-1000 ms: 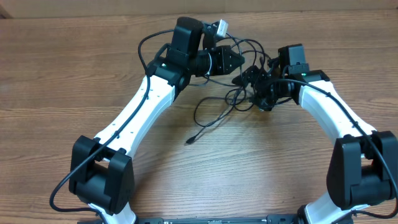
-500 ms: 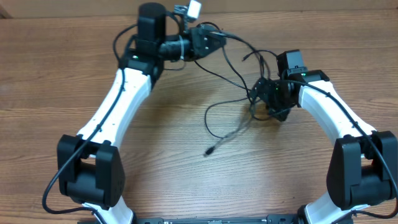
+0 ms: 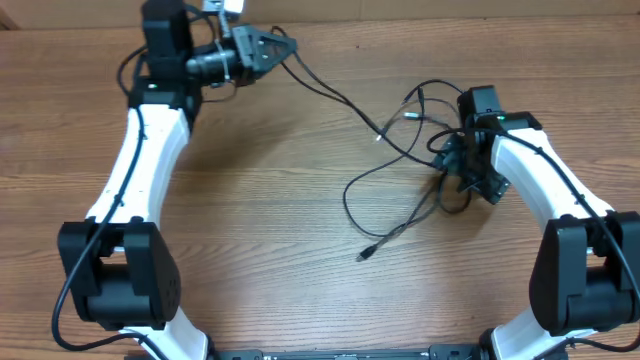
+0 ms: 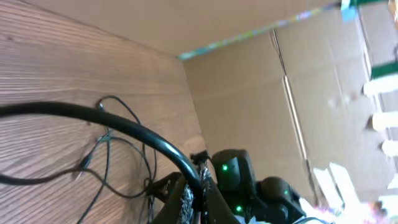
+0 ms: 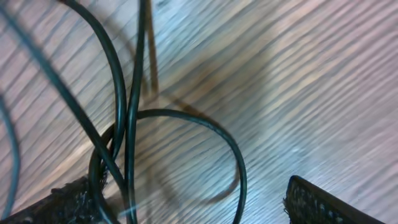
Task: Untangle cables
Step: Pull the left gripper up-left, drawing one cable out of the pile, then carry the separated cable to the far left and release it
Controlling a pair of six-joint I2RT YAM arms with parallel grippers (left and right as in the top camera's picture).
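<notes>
Two grippers work at opposite ends of a wooden table (image 3: 300, 290). In the upper left of the overhead view, the left gripper (image 3: 287, 46) is pinched together on one cable (image 3: 340, 94), which runs from its tip down and to the right in a nearly straight line, lifted off the wood, toward the rest of the cables (image 3: 437, 160). Its wrist view shows that same strand arching in from the left edge and ending between the fingers at the bottom of the frame.

At centre right the remaining cables lie bunched in loose loops just beside the right gripper (image 3: 462, 182). One loop spreads out to the left of the bunch, and a strand trails down to a small plug (image 3: 366, 255) lying alone on the wood near the middle of the frame.

From the right wrist view, the right gripper's fingers (image 5: 317, 202) stand wide apart close above the table. Several strands cross near the left-hand finger, and one curls into a loop in the gap between them. Nothing is clamped there.
</notes>
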